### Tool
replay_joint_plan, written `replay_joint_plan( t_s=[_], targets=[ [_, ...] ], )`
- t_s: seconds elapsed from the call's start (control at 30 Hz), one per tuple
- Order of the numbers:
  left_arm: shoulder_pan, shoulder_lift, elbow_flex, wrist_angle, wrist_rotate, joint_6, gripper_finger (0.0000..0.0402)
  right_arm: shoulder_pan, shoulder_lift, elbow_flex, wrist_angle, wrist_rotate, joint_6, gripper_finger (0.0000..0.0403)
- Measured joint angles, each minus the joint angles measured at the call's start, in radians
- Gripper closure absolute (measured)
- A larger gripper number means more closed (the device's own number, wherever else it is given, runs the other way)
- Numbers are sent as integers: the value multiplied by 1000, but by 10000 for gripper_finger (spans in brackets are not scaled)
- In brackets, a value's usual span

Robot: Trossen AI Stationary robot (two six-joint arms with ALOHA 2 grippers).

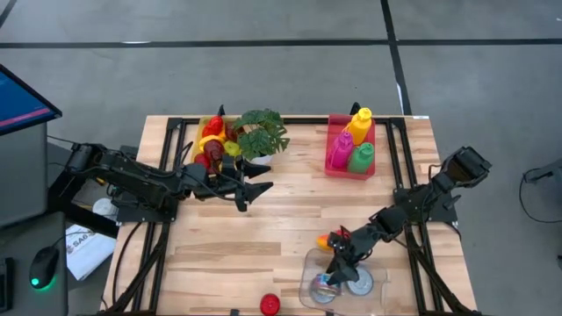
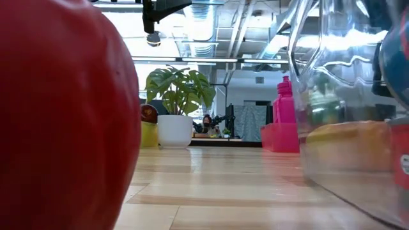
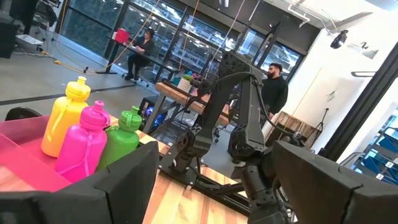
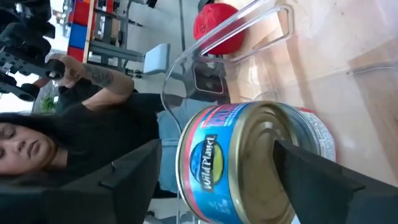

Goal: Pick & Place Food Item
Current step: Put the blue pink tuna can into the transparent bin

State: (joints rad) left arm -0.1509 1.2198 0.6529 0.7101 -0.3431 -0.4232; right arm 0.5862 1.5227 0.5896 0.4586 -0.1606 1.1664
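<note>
Now the pale wooden slatted worktop [image 1: 263,237] is carrying everything, with the clear plastic tray [image 1: 309,283] sitting directly beneath the right claw [image 1: 338,265]. That claw is hovering over the tray with its fingers spread, gripping nothing. Between and just beyond its fingers, a round metal can with a blue label [image 4: 249,163] is lying inside the tray. Judging by its look, the can is rigid, fairly heavy and smooth, so it is likely slippery; pinching across its curved wall should be safest. A small red round fruit [image 1: 270,304] is resting well off to the claw's side. The left claw [image 1: 250,195] is waiting open beside the potted plant [image 1: 261,136].
</note>
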Motion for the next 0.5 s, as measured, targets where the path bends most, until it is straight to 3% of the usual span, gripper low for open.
replay_joint_plan(
  t_s=[0.23, 0.5],
  targets=[
    [0, 0, 0, 0, 0, 0, 97, -26, -88, -7, -102, 15, -104, 103],
    [0, 0, 0, 0, 0, 0, 97, -59, -264, -7, -331, 116, -173, 118]
  ],
)
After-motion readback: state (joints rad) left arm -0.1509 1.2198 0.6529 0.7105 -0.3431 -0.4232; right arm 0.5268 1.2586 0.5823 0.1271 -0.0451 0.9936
